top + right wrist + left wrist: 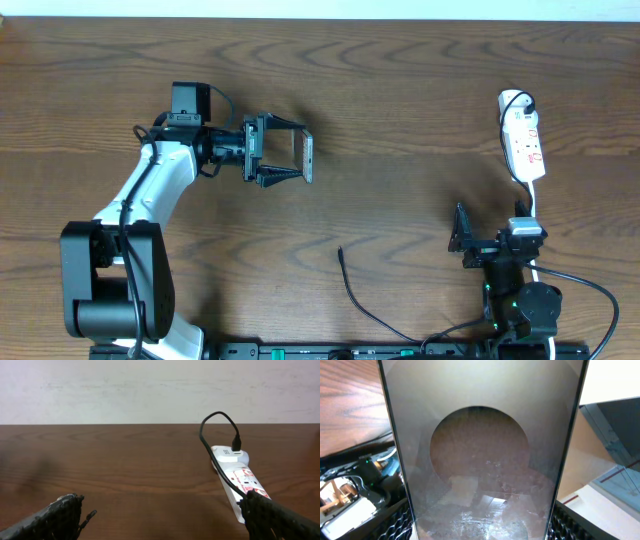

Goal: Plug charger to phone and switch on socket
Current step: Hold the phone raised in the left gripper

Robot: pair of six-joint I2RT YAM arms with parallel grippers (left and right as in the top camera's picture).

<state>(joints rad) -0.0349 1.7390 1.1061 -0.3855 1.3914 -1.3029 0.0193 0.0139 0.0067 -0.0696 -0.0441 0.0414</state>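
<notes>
"Over on the left of the surface (420,60), the left hand (288,155) is clamped on the phone (308,157), holding it up on edge. Where's the charger (343,262)?"

"Its plug tip (341,253) lies loose on the wood near the middle, nearer to us than the phone and well apart from it. The cable trails off toward the near edge. The right hand (462,240) sits at the near right, fingers spread, holding nothing."

"So picking up that tip is the step, I'd say."

"Agreed. Pinch just behind the tip, so the end is stiff enough to line up with the phone's port. I can't tell which edge has the port."

"And the socket (522,140)?"

"Far right, white, with a black lead plugged into its far end. Leave its switch until the phone is connected."
</notes>
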